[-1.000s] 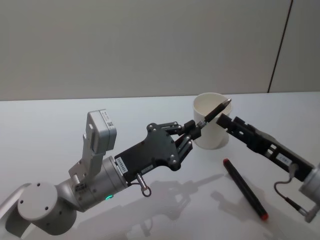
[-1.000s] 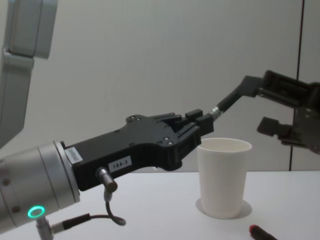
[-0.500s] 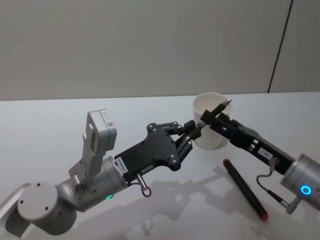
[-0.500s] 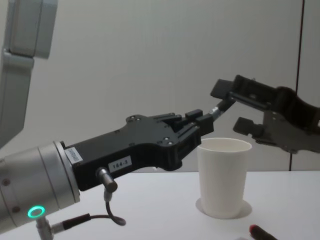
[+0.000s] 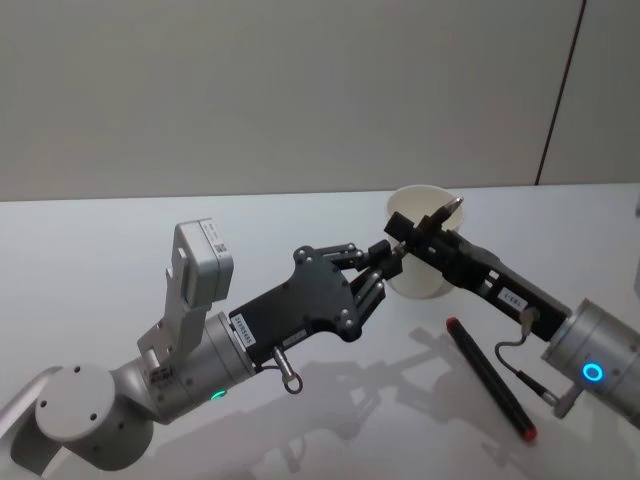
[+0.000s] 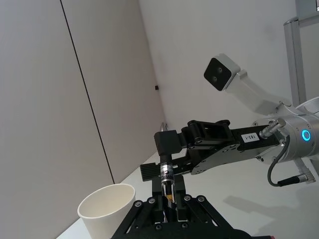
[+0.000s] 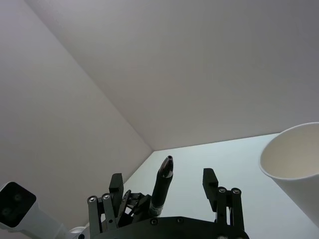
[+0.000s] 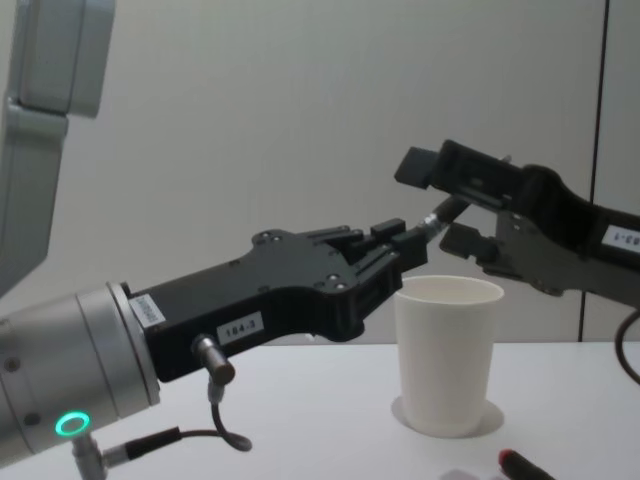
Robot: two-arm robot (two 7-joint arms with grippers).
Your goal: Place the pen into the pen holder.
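My left gripper (image 5: 386, 262) is shut on the lower end of a black pen (image 5: 446, 209), holding it tilted above the table with its tip over the pen holder's rim. The pen holder (image 8: 447, 355) is a white paper cup standing upright just beyond. My right gripper (image 5: 411, 231) is open, one finger on each side of the pen's shaft and apart from it; the right wrist view shows the pen (image 7: 162, 184) midway between those fingers (image 7: 210, 178). In the left wrist view the right gripper (image 6: 158, 156) sits around the pen (image 6: 166, 174), with the cup (image 6: 107, 209) beside it.
A second pen (image 5: 490, 378), black with red ends, lies flat on the white table (image 5: 120, 260) to the right of the cup, under my right arm; its red end (image 8: 520, 465) also shows in the chest view. A plain wall stands behind.
My right gripper has moved left along the pen toward my left gripper, and its open fingers now straddle the shaft. The left gripper, pen and cup have stayed still.
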